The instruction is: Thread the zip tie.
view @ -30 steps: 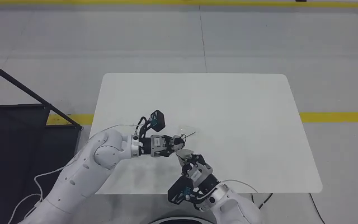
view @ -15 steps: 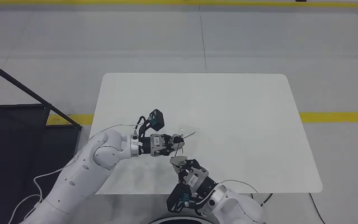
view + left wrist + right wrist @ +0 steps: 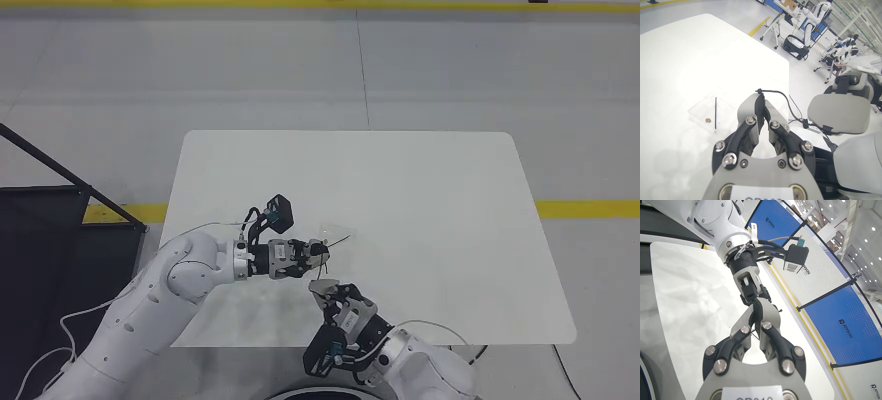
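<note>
My left gripper point(image 3: 318, 252) point(image 3: 761, 98) hovers over the near middle of the white table point(image 3: 430, 200), shut on a black zip tie point(image 3: 772, 91). The tie's square head pokes out past the fingertips, and its strap bends away towards the right arm. The same head point(image 3: 780, 310) juts out beside the fingers in the right wrist view. My right gripper point(image 3: 320, 288) point(image 3: 758, 306) sits just short of the left one, tips nearly meeting it. Its fingers are shut, and I cannot make out anything between the pads.
A second black zip tie point(image 3: 715, 111) point(image 3: 340, 240) lies flat on a clear plastic sheet point(image 3: 700, 108) just beyond the left gripper. A small brown speck point(image 3: 708, 120) sits on that sheet. The table's near edge is close behind the right gripper.
The right gripper drew back from the left gripper towards the near table edge, then edged slightly to the right. The left gripper kept its grip and hardly moved.
</note>
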